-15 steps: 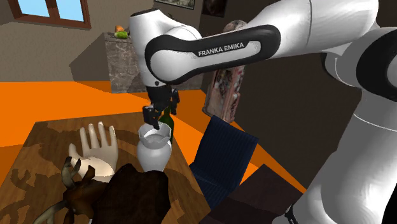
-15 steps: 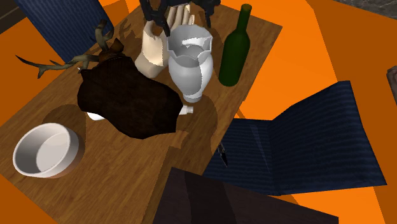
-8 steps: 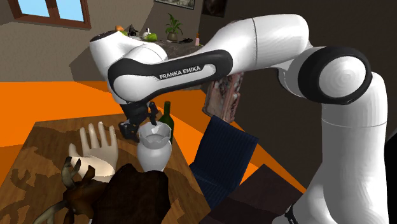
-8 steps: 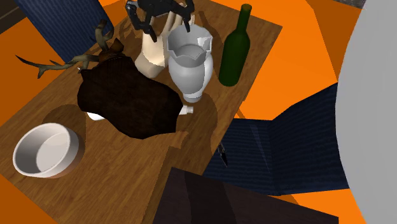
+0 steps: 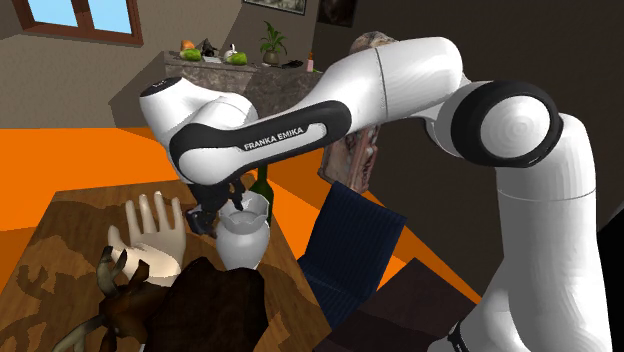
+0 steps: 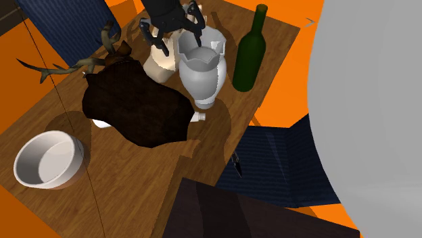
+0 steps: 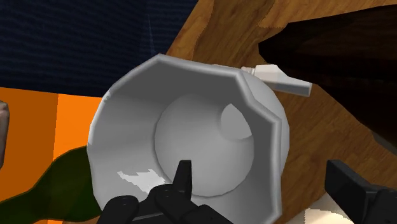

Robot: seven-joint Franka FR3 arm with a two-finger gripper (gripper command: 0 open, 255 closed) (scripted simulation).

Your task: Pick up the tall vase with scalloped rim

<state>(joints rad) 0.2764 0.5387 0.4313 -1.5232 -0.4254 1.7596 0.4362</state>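
Wooden table (image 6: 142, 179) is seen on an orange floor, and the pale grey vase (image 6: 201, 78) is stood upright near its edge, with a green bottle (image 6: 249, 54) at its 3 o'clock and a model hand (image 6: 161, 61) at its 9 o'clock in the second exterior view. Just above the rim the gripper (image 5: 222, 210) is held with fingers spread, gripping nothing. The vase body lies at 5 o'clock from it in the shoulder view, long axis vertical, and one finger is judged to hang inside the mouth, the other outside.

Smooth matt grey vase (image 6: 201, 80), wood-grain table top (image 6: 276, 44)
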